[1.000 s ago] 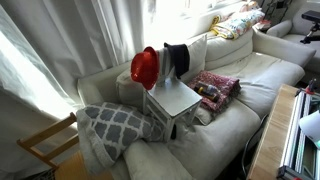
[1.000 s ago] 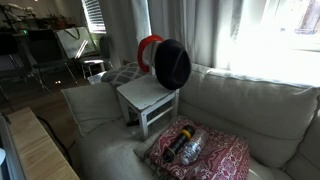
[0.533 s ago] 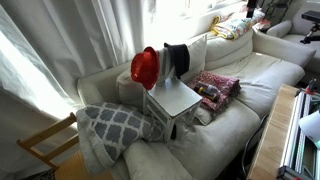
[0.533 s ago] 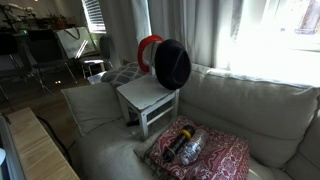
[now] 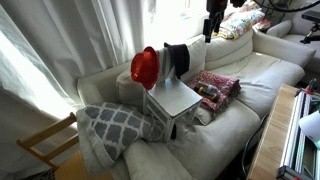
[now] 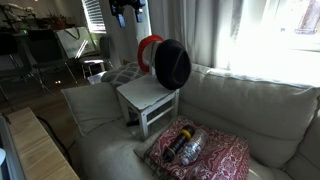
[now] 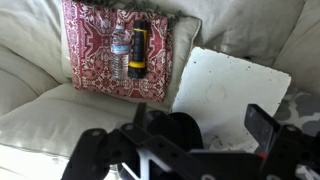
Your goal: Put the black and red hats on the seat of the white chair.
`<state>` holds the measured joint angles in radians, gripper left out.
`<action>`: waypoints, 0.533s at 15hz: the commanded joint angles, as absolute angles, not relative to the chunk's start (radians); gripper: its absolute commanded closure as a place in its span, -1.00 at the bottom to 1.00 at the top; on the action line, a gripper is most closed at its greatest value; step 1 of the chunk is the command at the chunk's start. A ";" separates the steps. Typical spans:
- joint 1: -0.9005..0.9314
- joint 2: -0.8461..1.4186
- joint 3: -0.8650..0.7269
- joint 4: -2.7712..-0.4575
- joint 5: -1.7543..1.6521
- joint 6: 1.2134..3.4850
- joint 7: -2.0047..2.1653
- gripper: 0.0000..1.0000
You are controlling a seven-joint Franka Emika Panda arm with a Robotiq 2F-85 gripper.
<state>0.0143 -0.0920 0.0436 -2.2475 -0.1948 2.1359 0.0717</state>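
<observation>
A red hat (image 5: pixel 144 67) and a black hat (image 5: pixel 176 57) hang on the backrest of a small white chair (image 5: pixel 175 99) that stands on the sofa. Both hats also show in an exterior view, the red hat (image 6: pixel 148 46) behind the black hat (image 6: pixel 172 64), above the bare chair seat (image 6: pixel 146 95). My gripper (image 5: pixel 213 14) is high above and apart from the chair, at the top edge in both exterior views (image 6: pixel 128 12). In the wrist view the gripper (image 7: pixel 198 116) is open and empty, above the black hat (image 7: pixel 172 128) and the white seat (image 7: pixel 235 88).
A red patterned cushion (image 5: pixel 216 86) lies on the cream sofa (image 5: pixel 262 72) beside the chair, with a water bottle (image 7: pixel 119 52) and a black and yellow object (image 7: pixel 139 50) on it. A grey patterned pillow (image 5: pixel 112 124) lies on the chair's other side. A wooden table (image 6: pixel 38 150) is nearby.
My gripper has come into view at the top of both exterior views. The hats and the chair have not moved.
</observation>
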 commanded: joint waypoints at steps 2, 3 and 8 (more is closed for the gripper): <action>0.027 -0.015 0.049 -2.199 -0.189 2.156 0.091 -1.00; 0.031 0.010 0.049 -2.184 -0.188 2.157 0.092 -1.00; 0.031 0.003 0.047 -2.180 -0.188 2.157 0.092 -1.00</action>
<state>0.0252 0.0024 0.0520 -2.1817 -0.1892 2.1605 0.0920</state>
